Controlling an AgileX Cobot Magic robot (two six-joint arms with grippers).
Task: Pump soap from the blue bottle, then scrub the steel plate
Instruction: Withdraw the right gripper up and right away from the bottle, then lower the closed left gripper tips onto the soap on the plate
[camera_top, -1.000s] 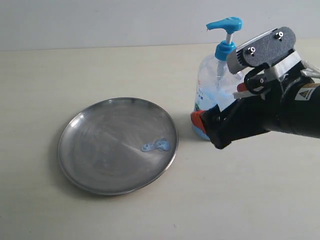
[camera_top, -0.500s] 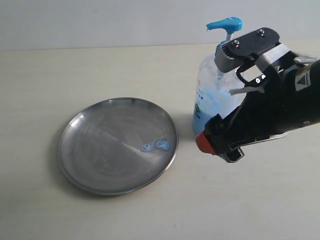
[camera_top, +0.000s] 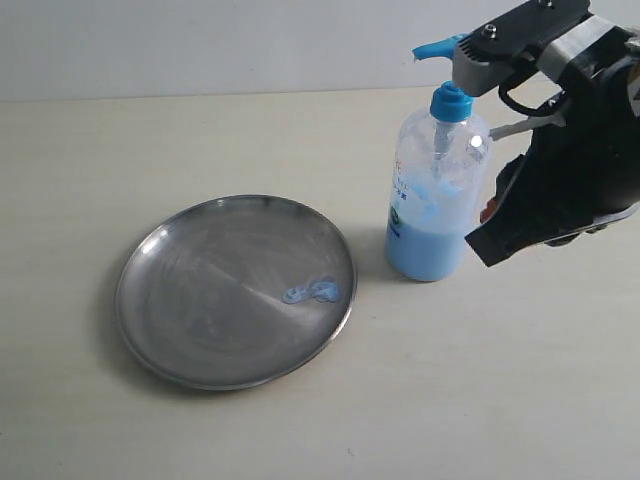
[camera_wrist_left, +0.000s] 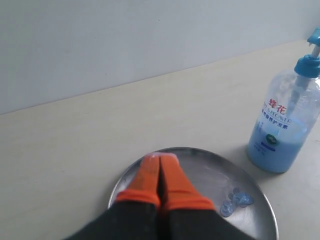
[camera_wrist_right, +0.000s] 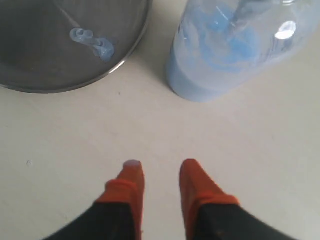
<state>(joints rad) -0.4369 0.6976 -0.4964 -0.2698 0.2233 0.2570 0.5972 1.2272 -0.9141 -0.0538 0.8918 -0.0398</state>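
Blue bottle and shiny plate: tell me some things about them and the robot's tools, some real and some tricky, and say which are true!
1. The blue bottle stands upright on the table beside the steel plate. True.
2. The soap blobs lie on the table. False: they lie inside the plate, near its rim.
3. The left tool is shut, fingertips together. True.
4. The right tool squeezes the bottle. False: it is open, holding nothing, clear of the bottle.

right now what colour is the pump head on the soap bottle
The pump head is bright blue, like its collar; exterior view shows it best.
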